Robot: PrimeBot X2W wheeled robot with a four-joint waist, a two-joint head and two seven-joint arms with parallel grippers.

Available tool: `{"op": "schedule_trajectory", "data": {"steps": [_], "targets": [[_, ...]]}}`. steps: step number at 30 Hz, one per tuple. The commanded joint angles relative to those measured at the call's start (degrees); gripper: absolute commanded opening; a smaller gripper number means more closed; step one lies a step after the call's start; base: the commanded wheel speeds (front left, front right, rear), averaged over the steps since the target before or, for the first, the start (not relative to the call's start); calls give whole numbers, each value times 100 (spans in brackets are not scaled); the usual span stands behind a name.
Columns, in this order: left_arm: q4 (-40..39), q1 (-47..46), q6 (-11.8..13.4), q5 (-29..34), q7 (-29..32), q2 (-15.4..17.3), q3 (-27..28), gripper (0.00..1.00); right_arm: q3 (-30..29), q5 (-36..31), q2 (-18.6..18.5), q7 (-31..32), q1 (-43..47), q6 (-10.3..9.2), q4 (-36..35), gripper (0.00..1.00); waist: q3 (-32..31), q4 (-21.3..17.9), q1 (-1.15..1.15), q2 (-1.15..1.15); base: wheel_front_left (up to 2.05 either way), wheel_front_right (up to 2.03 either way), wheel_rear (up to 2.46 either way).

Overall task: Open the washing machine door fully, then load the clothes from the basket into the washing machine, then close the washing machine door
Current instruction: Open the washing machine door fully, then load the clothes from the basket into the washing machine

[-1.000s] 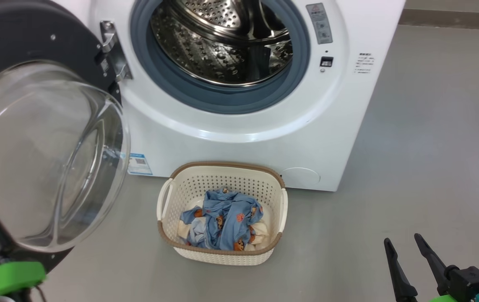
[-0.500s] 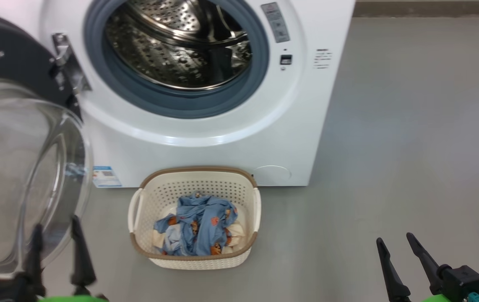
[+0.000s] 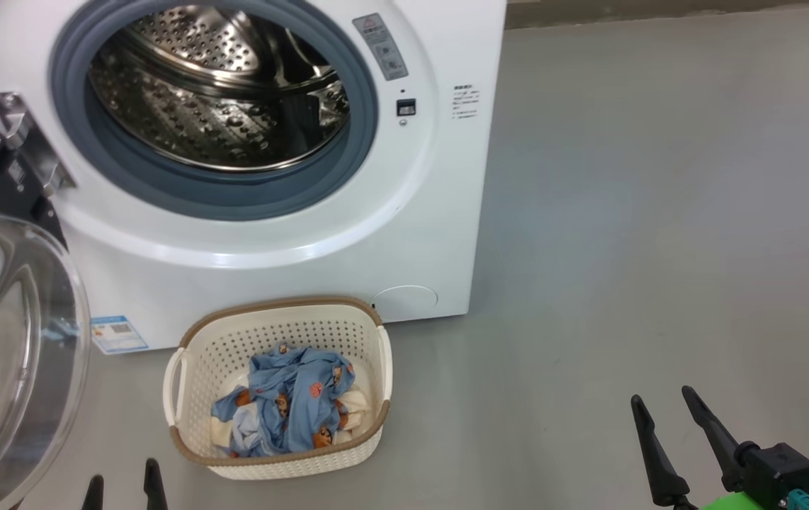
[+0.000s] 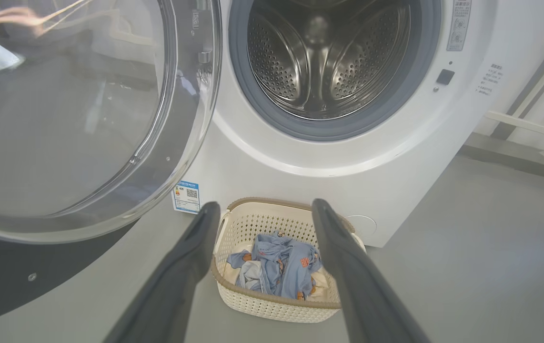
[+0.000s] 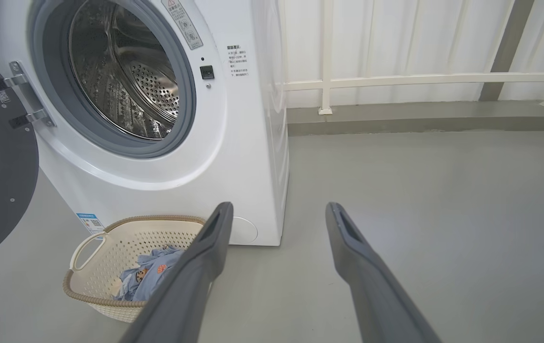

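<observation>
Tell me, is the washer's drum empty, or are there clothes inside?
Empty, as far as it can be seen: the drum is bare perforated steel, and the clothes lie in the basket.

We count one washer (image 3: 291, 234), one door (image 3: 8, 354), one basket (image 3: 270, 340), more than one sticker (image 3: 119, 334), one cap (image 3: 404, 303), one heap of clothes (image 3: 287, 407) whose pieces we cannot number, and a left end effector (image 3: 123, 471) and a right end effector (image 3: 662, 394), two in all, each with two fingers (image 3: 652, 446).
</observation>
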Motion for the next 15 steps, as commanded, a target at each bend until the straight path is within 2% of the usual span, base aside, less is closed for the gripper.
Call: {"op": "schedule_trajectory", "data": {"steps": [1, 15], "targets": [[-129, -42, 33, -13, -37, 61, 184, 100, 92, -23, -34, -69, -134, 35, -171, 100, -48, -67, 0, 0, 0, 0, 0], [-151, 31, 151, 313, -37, 60, 138, 100, -78, -72, -76, -69, -113, 35, -219, 100, -86, -41, 0, 0, 0, 0, 0]]}}
